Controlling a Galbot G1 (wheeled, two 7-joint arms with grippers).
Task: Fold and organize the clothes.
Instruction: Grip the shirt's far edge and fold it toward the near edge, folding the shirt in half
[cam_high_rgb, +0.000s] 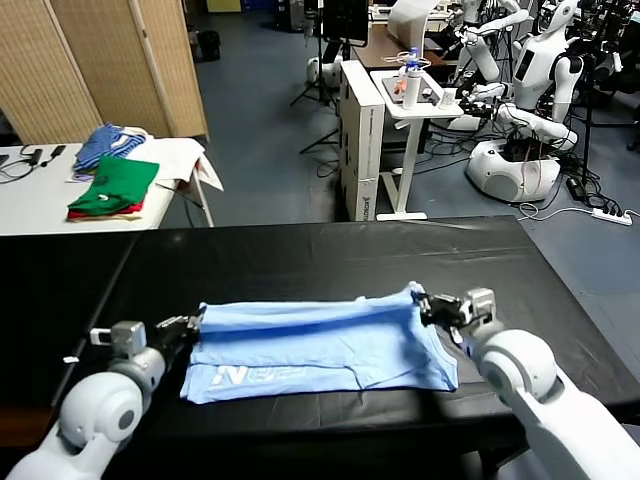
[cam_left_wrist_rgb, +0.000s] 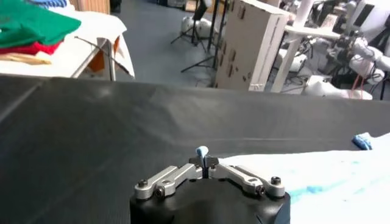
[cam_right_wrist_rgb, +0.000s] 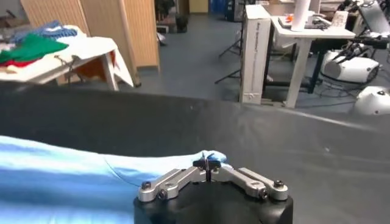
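Right gripper pinching blue T-shirt

Blue-grey floor, white side table (bamboo screen behind)

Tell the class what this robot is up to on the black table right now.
It is folding a light blue T-shirt that lies on the black table. The left gripper is shut on the shirt's far edge at one end, and the right gripper is shut on the same edge at the other end, so the cloth stretches between them. The shirt is already partly folded, with a white logo facing up near the front. Other folded clothes sit on a white side table behind.
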